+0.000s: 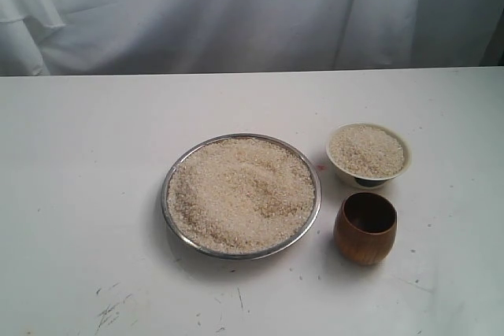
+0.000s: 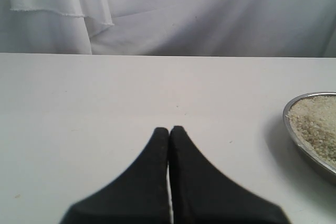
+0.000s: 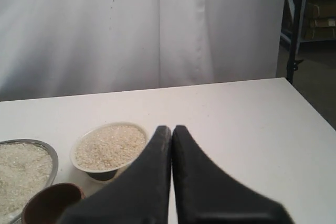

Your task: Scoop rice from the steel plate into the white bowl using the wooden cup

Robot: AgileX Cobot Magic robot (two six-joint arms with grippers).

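I see the steel plate mid-table, rice heaped in it; to its right the white bowl holds rice, wooden cup just before it.

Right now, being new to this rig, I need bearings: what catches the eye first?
The steel plate, heaped with rice, dominates the middle of the table. Right of it sits the white bowl, also holding rice, with the wooden cup nearer the camera, empty.

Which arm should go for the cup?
Right, probably. The cup stands right of the plate, on that arm's side, and shows close to the right pincer; the left pincer sees only the plate's edge.
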